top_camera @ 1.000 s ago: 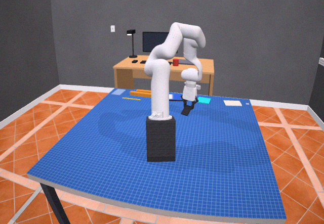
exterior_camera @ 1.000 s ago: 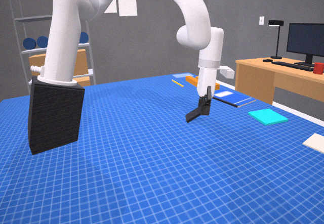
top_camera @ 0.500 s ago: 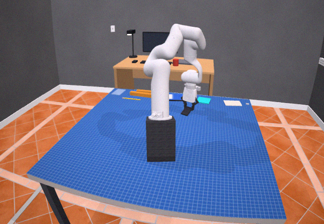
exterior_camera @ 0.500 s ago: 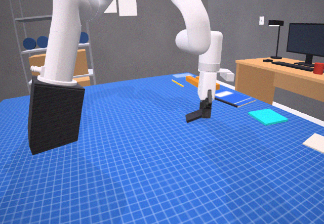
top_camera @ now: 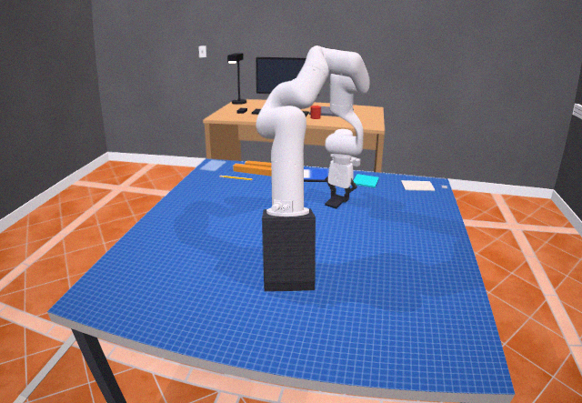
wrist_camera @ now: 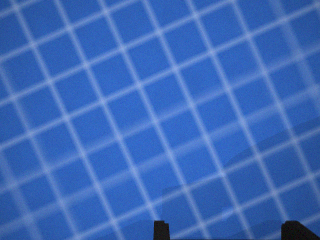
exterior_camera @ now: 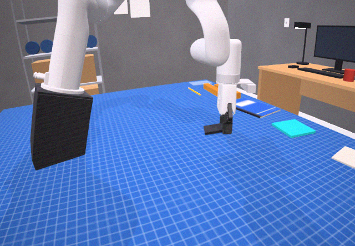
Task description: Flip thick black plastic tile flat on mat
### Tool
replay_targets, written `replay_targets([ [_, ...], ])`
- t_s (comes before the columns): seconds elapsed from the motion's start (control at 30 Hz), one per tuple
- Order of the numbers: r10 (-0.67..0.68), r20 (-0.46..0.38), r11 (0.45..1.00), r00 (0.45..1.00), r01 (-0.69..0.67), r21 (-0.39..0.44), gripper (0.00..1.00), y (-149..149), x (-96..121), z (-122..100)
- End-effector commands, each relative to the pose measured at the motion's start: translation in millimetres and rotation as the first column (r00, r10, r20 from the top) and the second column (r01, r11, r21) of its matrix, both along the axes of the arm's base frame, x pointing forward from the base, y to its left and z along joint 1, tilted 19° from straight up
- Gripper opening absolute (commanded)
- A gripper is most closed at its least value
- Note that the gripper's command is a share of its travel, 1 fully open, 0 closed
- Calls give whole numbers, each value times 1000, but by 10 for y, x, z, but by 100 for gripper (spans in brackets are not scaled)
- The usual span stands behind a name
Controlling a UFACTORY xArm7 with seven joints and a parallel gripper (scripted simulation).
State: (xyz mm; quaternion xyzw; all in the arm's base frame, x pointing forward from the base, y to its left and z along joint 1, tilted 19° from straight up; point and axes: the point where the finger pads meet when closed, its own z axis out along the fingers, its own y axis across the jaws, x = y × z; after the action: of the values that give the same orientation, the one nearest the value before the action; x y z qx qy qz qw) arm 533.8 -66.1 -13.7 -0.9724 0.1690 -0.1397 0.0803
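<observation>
The thick black tile [top_camera: 335, 202] [exterior_camera: 212, 129] lies about flat on the blue grid mat [top_camera: 385, 266] [exterior_camera: 160, 162], in the far middle of the table. My gripper [top_camera: 342, 192] [exterior_camera: 227, 124] points straight down and grips the tile's right end, with the fingers down at the mat. The rest of the tile sticks out to the left. In the wrist view only the two fingertips of the gripper [wrist_camera: 227, 232] show at the bottom edge over bare mat; the tile is hidden there.
A cyan tile [top_camera: 366, 180] [exterior_camera: 293, 127] and a blue book [top_camera: 314, 174] [exterior_camera: 256, 106] lie just behind the gripper. A white tile [top_camera: 417, 185] [exterior_camera: 345, 155], orange blocks [top_camera: 252, 167] [exterior_camera: 212, 89] and a yellow pencil [top_camera: 235, 177] [exterior_camera: 194, 91] lie along the far edge. The arm's black base [top_camera: 287, 250] [exterior_camera: 58, 125] stands mid-table.
</observation>
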Motion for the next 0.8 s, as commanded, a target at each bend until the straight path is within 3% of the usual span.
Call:
replay_targets([
  [0.0, -3, 8, 1000, 1000, 3, -4, 64, -7, 35, -22],
  [0.27, -3, 8, 1000, 1000, 3, -4, 64, -7, 35, -22],
  [0.3, -3, 8, 1000, 1000, 3, -4, 100, -7, 35, -22],
  [0.77, -3, 8, 1000, 1000, 3, -4, 100, -7, 35, -22],
])
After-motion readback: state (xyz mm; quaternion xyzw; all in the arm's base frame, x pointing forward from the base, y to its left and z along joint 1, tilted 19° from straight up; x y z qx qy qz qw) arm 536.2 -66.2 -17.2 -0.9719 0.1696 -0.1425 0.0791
